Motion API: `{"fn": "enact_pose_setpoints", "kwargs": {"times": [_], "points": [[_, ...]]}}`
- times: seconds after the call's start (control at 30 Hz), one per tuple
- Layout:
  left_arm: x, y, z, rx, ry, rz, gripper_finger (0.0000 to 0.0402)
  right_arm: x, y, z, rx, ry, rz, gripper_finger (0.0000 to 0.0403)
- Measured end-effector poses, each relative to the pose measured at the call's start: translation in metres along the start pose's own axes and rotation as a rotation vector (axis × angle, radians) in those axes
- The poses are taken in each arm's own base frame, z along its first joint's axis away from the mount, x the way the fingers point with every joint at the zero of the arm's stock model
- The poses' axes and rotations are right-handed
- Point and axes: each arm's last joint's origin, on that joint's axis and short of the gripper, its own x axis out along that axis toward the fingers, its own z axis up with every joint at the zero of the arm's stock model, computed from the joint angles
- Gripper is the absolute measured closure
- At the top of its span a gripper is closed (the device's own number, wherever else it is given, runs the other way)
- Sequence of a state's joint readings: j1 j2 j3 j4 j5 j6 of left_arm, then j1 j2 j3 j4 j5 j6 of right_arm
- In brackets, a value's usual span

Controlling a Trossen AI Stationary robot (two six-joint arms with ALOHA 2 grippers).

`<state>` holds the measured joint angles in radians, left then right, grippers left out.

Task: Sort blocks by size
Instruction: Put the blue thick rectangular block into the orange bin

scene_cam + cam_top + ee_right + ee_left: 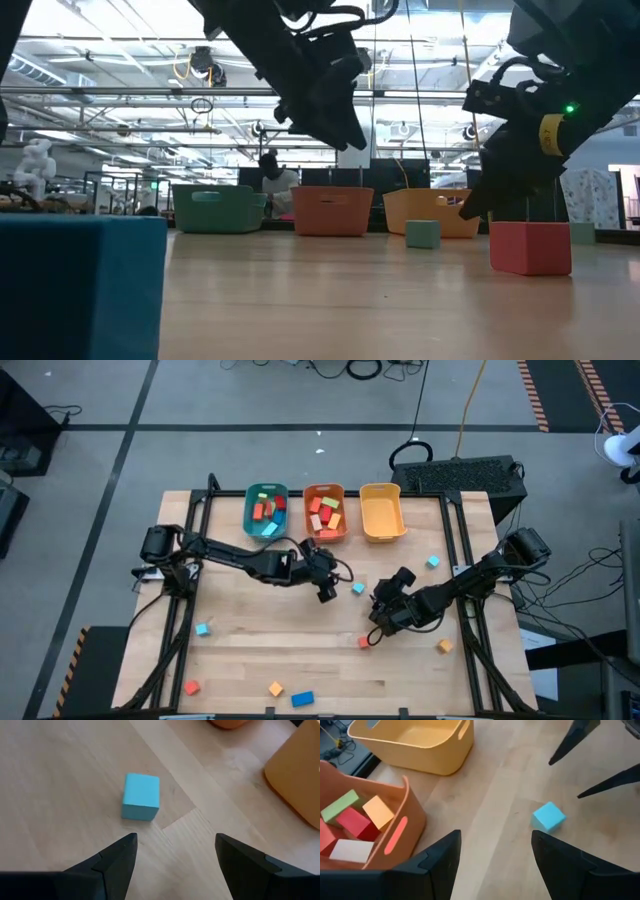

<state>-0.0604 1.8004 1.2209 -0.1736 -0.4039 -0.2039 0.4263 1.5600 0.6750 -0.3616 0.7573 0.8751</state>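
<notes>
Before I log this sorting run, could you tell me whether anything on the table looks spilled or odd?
Nothing stands out. The teal bin, orange bin and yellow bin stand upright in a row; loose blocks lie scattered, unsorted.

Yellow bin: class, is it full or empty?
Empty. The yellow bin shows only its bare floor from above, unlike the orange bin, which holds blocks.

High view: overhead, facing straight down, far enough to take in the whole table (300,660). Low view: at tabletop level, facing level across toward the orange bin (331,211), close to the surface. Each wrist view looks down at close range near the orange bin (405,820); both share one light blue cube (549,816) (141,796).
</notes>
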Motion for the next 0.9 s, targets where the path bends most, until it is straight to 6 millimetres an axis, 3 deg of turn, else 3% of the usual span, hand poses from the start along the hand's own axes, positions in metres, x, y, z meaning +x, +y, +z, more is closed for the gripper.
{"fn": "enact_pose_setpoints", "kwargs": {"times": [0.33,0.53,0.7,0.9], "points": [[-0.009,-0.017,-0.004,0.034,-0.005,-0.013,0.0158,0.000,0.004,0.004,-0.042,-0.031,0.034,0.0147],[-0.022,-0.024,-0.013,0.028,0.079,-0.013,0.0158,-0.001,0.011,0.009,-0.040,-0.077,0.087,0.0147],[-0.051,-0.029,-0.024,0.014,0.175,0.044,0.0158,-0.003,0.018,0.016,-0.064,-0.127,0.162,0.0147],[-0.104,-0.040,-0.041,0.001,0.280,0.065,0.0158,-0.004,0.021,0.020,-0.069,-0.158,0.190,0.0147]]}}
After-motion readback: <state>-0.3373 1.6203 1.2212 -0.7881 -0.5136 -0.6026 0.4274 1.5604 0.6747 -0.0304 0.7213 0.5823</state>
